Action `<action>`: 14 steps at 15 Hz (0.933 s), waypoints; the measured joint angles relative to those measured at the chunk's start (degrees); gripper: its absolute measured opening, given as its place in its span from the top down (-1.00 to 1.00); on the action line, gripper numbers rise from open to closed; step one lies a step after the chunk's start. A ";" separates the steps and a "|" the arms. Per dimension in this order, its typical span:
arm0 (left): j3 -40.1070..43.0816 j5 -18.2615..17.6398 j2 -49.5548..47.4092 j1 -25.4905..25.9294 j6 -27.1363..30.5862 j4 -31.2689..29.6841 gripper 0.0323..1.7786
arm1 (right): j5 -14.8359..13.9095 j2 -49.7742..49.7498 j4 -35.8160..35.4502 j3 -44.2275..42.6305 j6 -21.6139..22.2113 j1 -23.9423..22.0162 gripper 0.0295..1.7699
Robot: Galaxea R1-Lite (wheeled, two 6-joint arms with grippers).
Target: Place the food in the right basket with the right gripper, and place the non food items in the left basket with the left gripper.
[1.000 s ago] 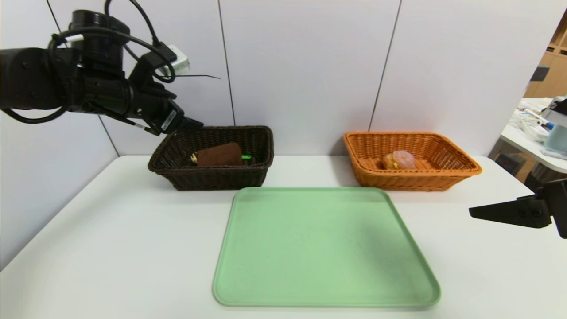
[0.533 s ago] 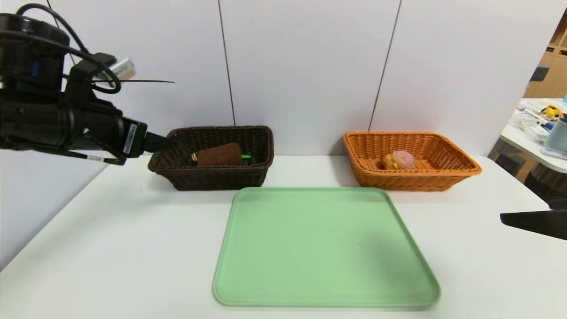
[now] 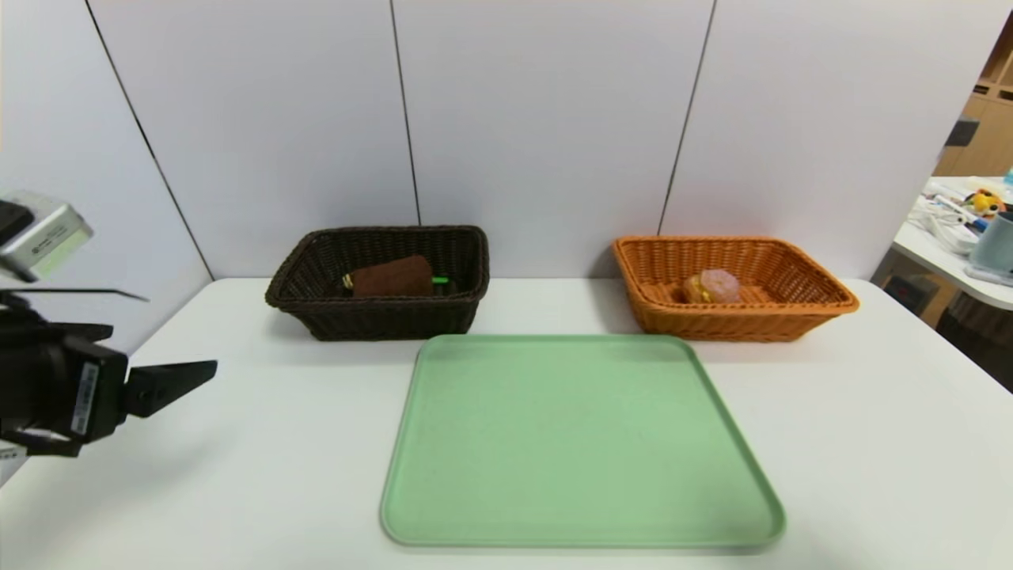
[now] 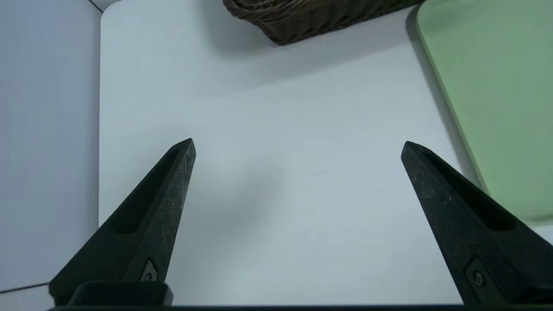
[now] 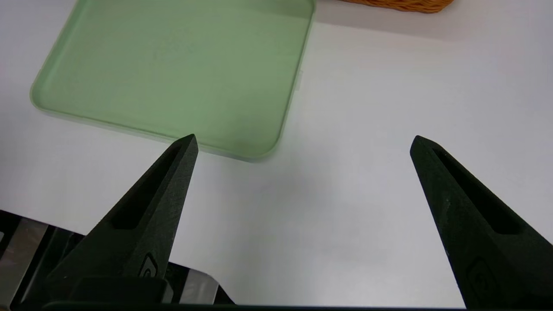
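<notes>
Though unreadable, white label (image 3: pixel 84 398) on left gripper (image 3: pixel 202 370)

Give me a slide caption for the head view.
Sorting done: towel in dark basket, bun in orange basket, tray bare.

A pale green tray (image 3: pixel 582 443) with rounded corners and a low raised rim lies flat in the middle of the white bench (image 3: pixel 870 443), toward its near edge. Grey wall panels (image 3: pixel 546 119) with dark vertical seams stand along the far side. Far off to the right a second white table (image 3: pixel 946 257) carries a pale blue container (image 3: pixel 997 249) and small clutter.
</notes>
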 joint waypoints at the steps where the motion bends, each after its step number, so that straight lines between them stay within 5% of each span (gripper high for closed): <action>1: 3.08 0.05 -3.04 0.00 0.06 -0.29 -0.90 | 0.11 -2.28 0.00 1.49 -0.15 -0.55 -0.92; 11: 22.67 -0.54 -25.58 5.12 1.90 -2.15 -0.90 | 3.73 -16.64 0.80 9.13 -2.36 -6.80 -0.92; 14: 26.71 -0.65 -30.27 5.60 1.77 -2.19 -0.90 | 7.61 -20.65 1.07 11.28 -4.82 -8.70 -0.92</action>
